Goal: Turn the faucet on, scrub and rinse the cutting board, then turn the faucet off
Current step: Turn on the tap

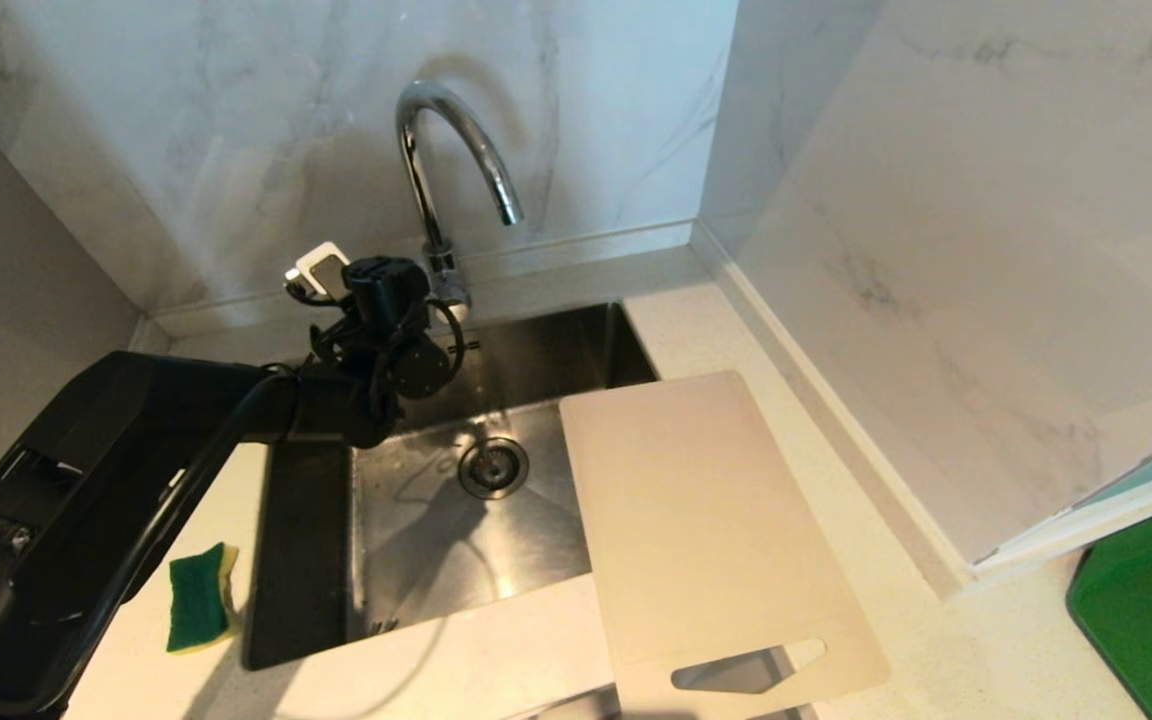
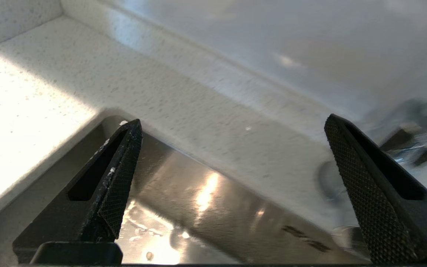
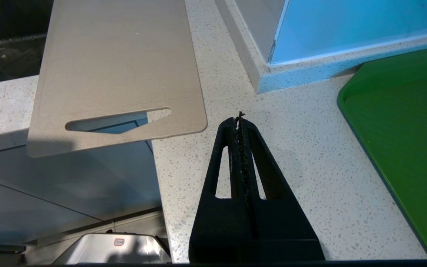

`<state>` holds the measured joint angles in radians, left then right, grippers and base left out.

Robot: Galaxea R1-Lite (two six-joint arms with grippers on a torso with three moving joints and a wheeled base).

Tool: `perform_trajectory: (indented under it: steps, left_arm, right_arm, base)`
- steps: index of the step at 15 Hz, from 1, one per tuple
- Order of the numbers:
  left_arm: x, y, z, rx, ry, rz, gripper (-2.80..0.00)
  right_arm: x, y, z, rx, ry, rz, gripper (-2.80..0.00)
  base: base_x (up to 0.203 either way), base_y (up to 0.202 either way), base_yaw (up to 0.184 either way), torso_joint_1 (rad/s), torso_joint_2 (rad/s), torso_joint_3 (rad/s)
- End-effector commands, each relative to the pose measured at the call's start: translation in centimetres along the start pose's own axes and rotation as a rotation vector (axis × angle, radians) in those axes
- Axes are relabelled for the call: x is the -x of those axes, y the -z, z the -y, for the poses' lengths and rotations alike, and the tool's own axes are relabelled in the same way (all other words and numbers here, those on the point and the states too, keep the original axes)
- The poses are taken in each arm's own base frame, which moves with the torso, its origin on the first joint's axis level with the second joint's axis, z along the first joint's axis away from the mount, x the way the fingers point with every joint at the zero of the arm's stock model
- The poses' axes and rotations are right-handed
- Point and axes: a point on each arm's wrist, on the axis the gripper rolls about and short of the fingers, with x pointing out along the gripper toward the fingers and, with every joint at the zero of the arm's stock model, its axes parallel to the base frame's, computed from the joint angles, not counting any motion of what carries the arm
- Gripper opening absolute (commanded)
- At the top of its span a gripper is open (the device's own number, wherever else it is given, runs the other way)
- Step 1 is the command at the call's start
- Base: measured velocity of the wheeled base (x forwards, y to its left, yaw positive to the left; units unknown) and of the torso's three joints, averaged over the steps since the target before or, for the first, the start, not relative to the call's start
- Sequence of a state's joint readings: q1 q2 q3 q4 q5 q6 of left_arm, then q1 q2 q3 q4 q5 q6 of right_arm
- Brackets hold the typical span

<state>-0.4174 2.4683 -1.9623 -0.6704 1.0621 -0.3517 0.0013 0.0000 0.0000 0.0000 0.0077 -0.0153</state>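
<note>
The steel sink (image 1: 416, 540) is set into a pale speckled tabletop (image 1: 936, 640). Its basin holds no loose items; a round drain strainer (image 1: 493, 467) sits in the floor, and the metal shows wet patches and glare.

The cutting board (image 1: 706, 520) lies flat over the sink's right edge. Its far end covers part of the basin, and its handle-slot end overhangs the front edge of the tabletop.

The faucet (image 1: 441, 180) rises behind the sink at the back wall, its spout arching over the basin. No running water is discernible.

A green and yellow sponge (image 1: 200, 597) lies on the tabletop left of the sink. A dark green flat board (image 1: 1151, 600) lies at the far right, well apart from the cutting board. No legible writing is seen.

The walls are grey-veined marble-look panels meeting in a corner right of the faucet.

The left gripper (image 2: 232, 126) is at the sink's back left corner, just beside the faucet base, jaws wide apart and empty; contact with the lever cannot be confirmed. The right gripper (image 3: 240, 118) hangs over the tabletop between the two boards, jaws pressed together on nothing.
</note>
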Motion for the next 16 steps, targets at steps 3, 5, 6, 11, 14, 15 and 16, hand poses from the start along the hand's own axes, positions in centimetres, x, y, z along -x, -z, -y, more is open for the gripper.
perform_trajectory:
  steps: [3,5,6,11,14,15,16]
  left_arm:
    - [-1.5,1.5,-1.2,-0.028,-0.04,0.002,0.0]
    - [-2.0,1.4,-1.5,-0.029,-0.052,0.008,0.0]
    - [-2.0,1.4,-1.5,-0.029,-0.052,0.008,0.0]
    - [-1.1,0.2,-0.7,0.005,-0.032,0.014,0.0]
    - [0.3,-1.2,0.3,0.058,-0.003,0.015,0.0]
    - [0.5,-1.6,0.5,0.065,0.001,0.017,0.0]
    - [0.7,-1.7,0.6,0.068,0.005,0.016,0.0]
  right_arm:
    - [0.0,0.0,0.0,0.0,-0.002,0.0,-2.8]
    - [0.0,0.0,0.0,0.0,-0.002,0.0,-2.8]
    - [0.0,0.0,0.0,0.0,-0.002,0.0,-2.8]
    - [0.0,0.0,0.0,0.0,0.0,0.0,-2.8]
    - [0.0,0.0,0.0,0.0,0.0,0.0,-2.8]
    - [0.0,0.0,0.0,0.0,0.0,0.0,-2.8]
    - [0.0,0.0,0.0,0.0,0.0,0.0,-2.8]
  base:
    - [0.0,0.0,0.0,0.0,0.0,0.0]
    - [0.0,0.0,0.0,0.0,0.0,0.0]
    - [0.0,0.0,0.0,0.0,0.0,0.0]
    - [0.0,0.0,0.0,0.0,0.0,0.0]
    - [0.0,0.0,0.0,0.0,0.0,0.0]
    - [0.0,0.0,0.0,0.0,0.0,0.0]
    - [0.0,0.0,0.0,0.0,0.0,0.0]
